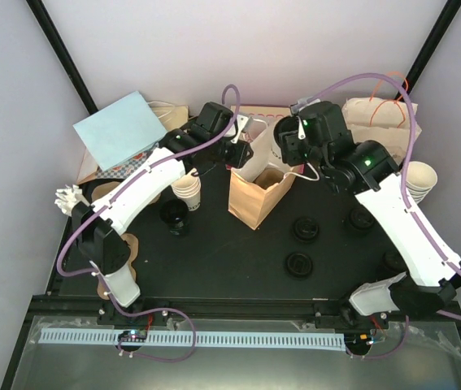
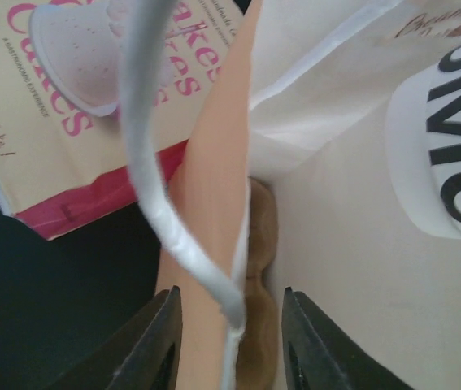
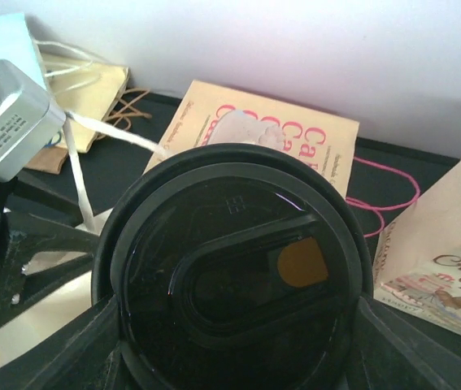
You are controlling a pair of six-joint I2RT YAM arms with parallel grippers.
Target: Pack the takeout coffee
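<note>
Right wrist view: the takeout coffee's black lid [image 3: 238, 284] fills the lower frame, and the right gripper [image 3: 238, 361] has one dark finger on each side of its rim, spread wide around the cup and gripping it. At 12 o'clock from the lid, a flat cream cake bag [image 3: 295, 130] with pink lettering lies against the back wall.

In the top view the takeout coffee [image 1: 261, 154] is held off the table at about 12 o'clock of the upright brown paper bag [image 1: 254, 199], just above its open mouth. The bag stands near the middle of the black table [image 1: 230, 244].

The left gripper [image 1: 234, 153] is at the bag's 11 o'clock corner. In the left wrist view its fingers [image 2: 165, 341] stand fairly narrow, either side of the bag's brown wall and its white ribbon handle [image 2: 153, 187]. Whether the pads actually press on the wall I cannot tell.

A short stack of cream cups [image 1: 188, 191] stands at 9 o'clock of the bag, just beside the left arm. Loose black lids [image 1: 306, 229] lie at 3 to 4 o'clock of it. A second cup stack [image 1: 421, 179] is at the table's right edge.
</note>
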